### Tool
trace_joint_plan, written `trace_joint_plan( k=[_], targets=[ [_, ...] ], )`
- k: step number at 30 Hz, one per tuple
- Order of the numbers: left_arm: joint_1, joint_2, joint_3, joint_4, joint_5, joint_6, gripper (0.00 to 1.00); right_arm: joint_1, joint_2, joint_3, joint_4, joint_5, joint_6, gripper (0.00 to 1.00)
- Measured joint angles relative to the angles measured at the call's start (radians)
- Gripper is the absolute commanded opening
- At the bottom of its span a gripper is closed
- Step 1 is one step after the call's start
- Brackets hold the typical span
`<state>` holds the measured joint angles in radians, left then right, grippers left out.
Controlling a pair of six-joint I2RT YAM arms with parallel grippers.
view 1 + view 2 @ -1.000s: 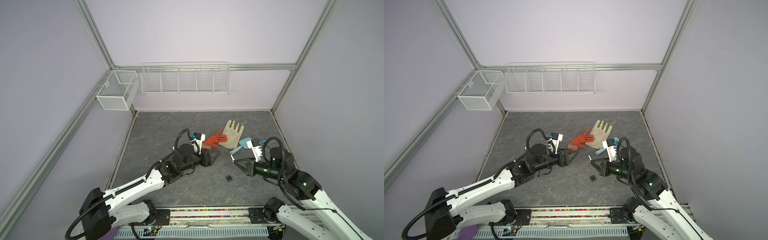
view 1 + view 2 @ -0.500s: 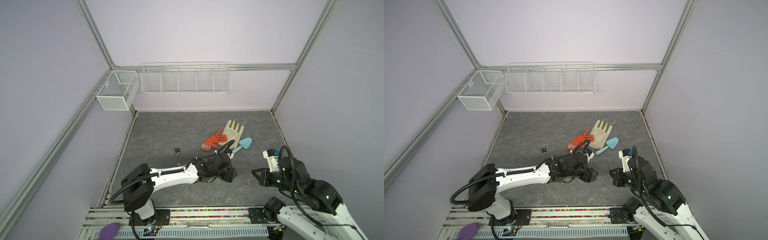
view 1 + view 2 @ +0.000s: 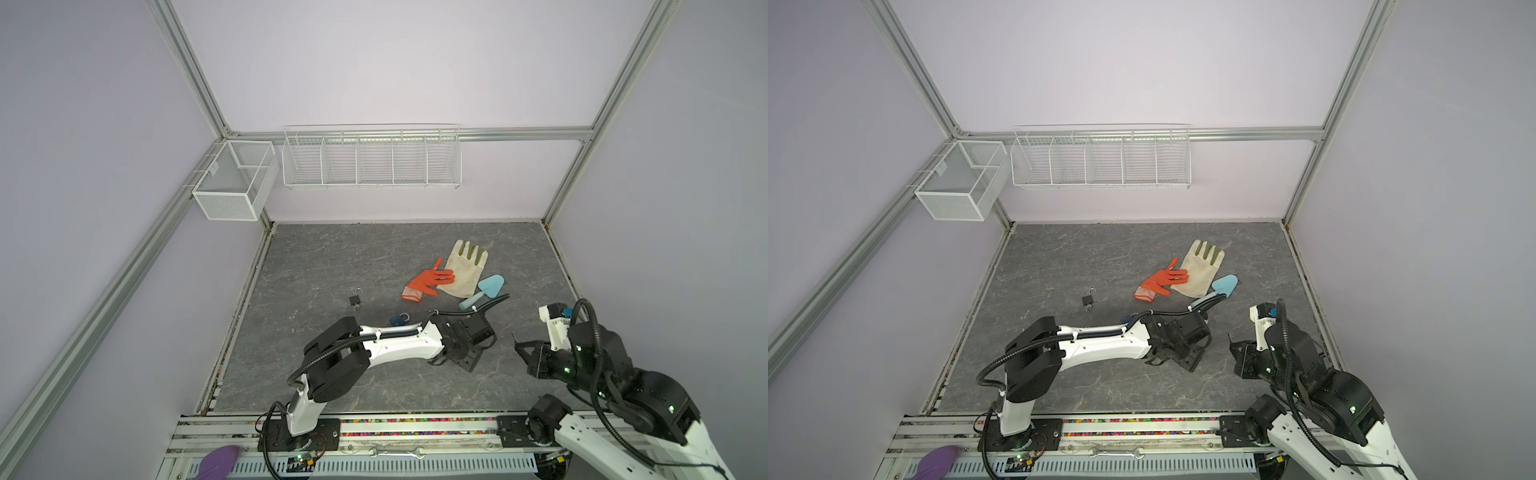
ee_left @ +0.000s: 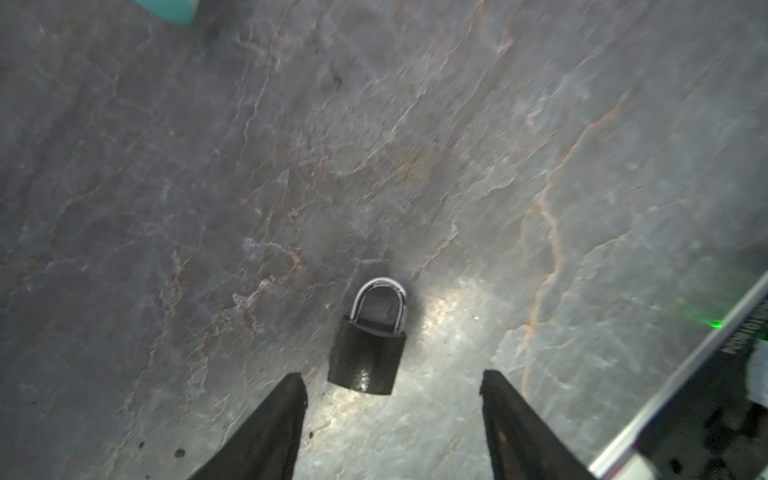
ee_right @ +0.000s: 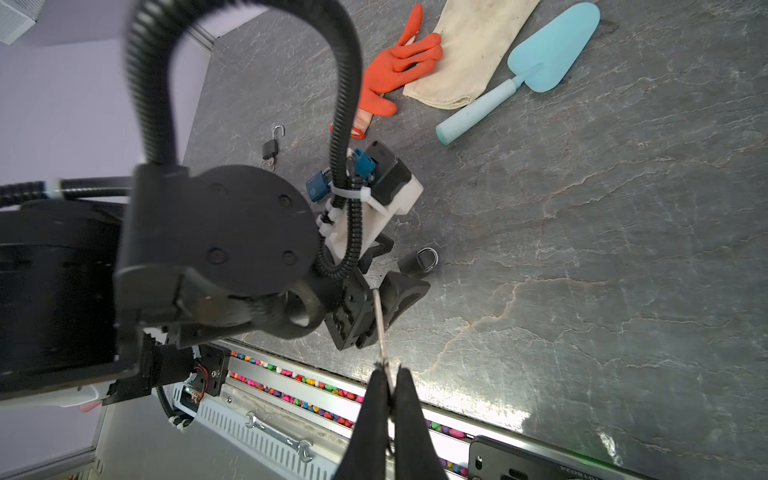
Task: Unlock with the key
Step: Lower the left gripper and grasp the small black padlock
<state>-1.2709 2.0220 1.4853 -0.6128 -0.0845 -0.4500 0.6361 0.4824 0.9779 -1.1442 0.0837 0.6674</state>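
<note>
A small black padlock [image 4: 368, 357] with its silver shackle shut lies flat on the grey floor [image 4: 415, 166]. My left gripper [image 4: 392, 378] hangs open just over it, one fingertip on each side of the body and neither touching. The right wrist view shows the same padlock [image 5: 419, 262] between the left gripper's fingers [image 5: 405, 291]. In both top views the left gripper [image 3: 467, 357] [image 3: 1187, 359] reaches across to the front middle and hides the padlock. My right gripper [image 5: 387, 372] [image 3: 519, 345] is shut on a silver key [image 5: 379, 324], whose blade points toward the padlock.
A second black padlock [image 3: 355, 299] with its shackle open lies at the left middle, and a blue padlock [image 3: 399, 320] lies beside the left arm. An orange glove [image 3: 426, 282], a beige glove [image 3: 463, 270] and a blue trowel [image 3: 486, 291] lie further back. Wire baskets [image 3: 370, 162] hang on the wall.
The left arm has swung from beside the gloves to the front middle, over the padlock, with its jaws widening. The right arm has drawn back to the right, still pinching the key.
</note>
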Motion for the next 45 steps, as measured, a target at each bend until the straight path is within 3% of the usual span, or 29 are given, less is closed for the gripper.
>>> trace_joint_plan(
  k=[26,45],
  targets=[
    [-0.013,0.097,0.09,-0.068,0.039,-0.007,0.57,0.0,-0.039,-0.009,0.035,-0.002,-0.014,0.07],
    [-0.02,0.185,0.212,-0.151,-0.031,-0.054,0.46,0.0,-0.06,-0.009,0.035,-0.002,-0.014,0.07]
  ],
)
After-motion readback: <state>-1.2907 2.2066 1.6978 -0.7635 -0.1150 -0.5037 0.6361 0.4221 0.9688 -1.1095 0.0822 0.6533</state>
